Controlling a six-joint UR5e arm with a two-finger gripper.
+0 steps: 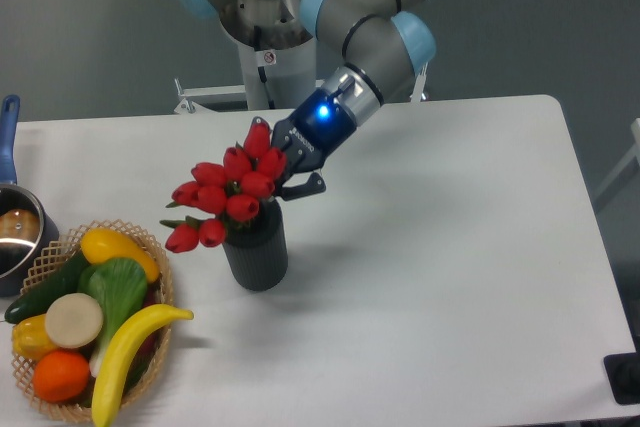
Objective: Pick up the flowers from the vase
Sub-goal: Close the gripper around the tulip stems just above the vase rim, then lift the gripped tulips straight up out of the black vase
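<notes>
Claw: the claw [283, 169] comes in from the upper right at a slant, a blue light lit on its wrist. Its dark fingers [305, 185] sit at the right side of the bunch, closed in around the stems just under the buds. It has hold of the flowers.

Flowers: the flowers [228, 191] are a bunch of red buds with a few small green leaves, leaning to the left. The stems reach down to the mouth of the vase; whether their ends are inside it is hidden by the buds. The two lowest buds hang out past the vase's left edge.

Vase: the vase [257, 253] is dark grey and ribbed. It stands upright on the bench, just right of the basket, directly below the bunch.

Bench: the bench [440, 247] is white, its right half bare.

Basket: a woven basket [158, 265] at the front left corner holds a banana [125, 345], an orange [59, 374], a yellow fruit at the top, a green vegetable and a pale round piece.

Pot: a pot [15, 232] with a blue handle is cut off by the left edge, near the basket's back rim.

Arm: grey links with light blue joint caps rise behind the bench to the top edge.
</notes>
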